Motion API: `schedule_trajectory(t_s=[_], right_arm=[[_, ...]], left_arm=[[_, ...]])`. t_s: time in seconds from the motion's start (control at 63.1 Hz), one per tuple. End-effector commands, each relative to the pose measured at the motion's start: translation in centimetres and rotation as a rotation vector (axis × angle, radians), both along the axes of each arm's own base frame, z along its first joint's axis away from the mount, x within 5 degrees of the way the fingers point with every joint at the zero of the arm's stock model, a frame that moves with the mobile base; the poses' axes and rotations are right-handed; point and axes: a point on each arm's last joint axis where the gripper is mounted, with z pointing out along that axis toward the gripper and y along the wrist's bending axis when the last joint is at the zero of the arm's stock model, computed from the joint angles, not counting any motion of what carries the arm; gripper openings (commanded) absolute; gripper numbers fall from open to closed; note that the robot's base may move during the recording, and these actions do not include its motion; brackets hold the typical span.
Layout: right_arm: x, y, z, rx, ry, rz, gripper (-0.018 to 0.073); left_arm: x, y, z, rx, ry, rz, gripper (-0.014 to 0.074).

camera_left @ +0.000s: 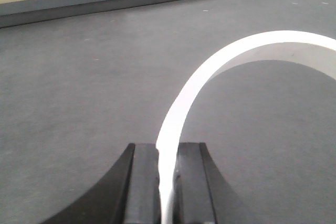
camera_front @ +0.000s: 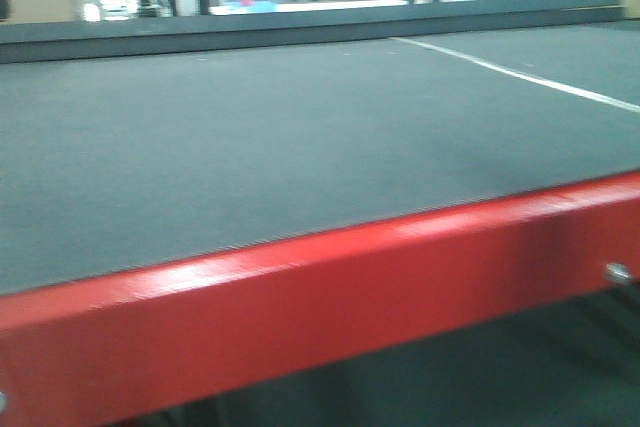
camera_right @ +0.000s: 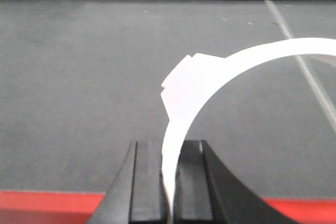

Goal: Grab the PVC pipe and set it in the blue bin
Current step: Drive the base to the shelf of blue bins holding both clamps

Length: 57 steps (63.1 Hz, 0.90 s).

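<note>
— How does the PVC pipe [camera_left: 202, 74] look?
— White, smooth and thin-walled. It is a flat band bent into an open arc. In the left wrist view it rises from the left gripper [camera_left: 167, 150] and sweeps up and over to the right, above the grey mat [camera_left: 79, 77].
— Held how?
— Edge-on. The two black fingers [camera_left: 144, 182] are pressed against it from both sides.
— And the right side?
— Much the same. The right gripper [camera_right: 169, 148] is clamped on a white arc [camera_right: 252, 53] with a small flat tab [camera_right: 181, 82] jutting from its outer curve. I cannot tell whether it is the same piece.
— Around it?
— Grey mat crossed by a white line [camera_right: 310, 77], with the table's red edge [camera_right: 42, 203] just below the fingers. The front view shows only mat, line and red edge, with no arms.
</note>
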Motion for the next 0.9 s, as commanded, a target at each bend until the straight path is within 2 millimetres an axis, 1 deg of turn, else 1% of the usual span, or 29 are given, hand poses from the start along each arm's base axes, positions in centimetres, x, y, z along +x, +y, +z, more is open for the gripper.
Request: schedule_trajectory(t_s=[0.0, 0.888], right_arm=[[-0.08, -0.07, 0.25, -0.005, -0.031, -0.006, -0.0154], [-0.08, -0.07, 0.25, -0.005, -0.031, -0.006, -0.0154]], left_arm=[[-0.11, -0.12, 0.30, -0.006, -0.027, -0.004, -0.0111], [-0.11, -0.12, 0.30, -0.006, -0.027, -0.004, -0.0111]])
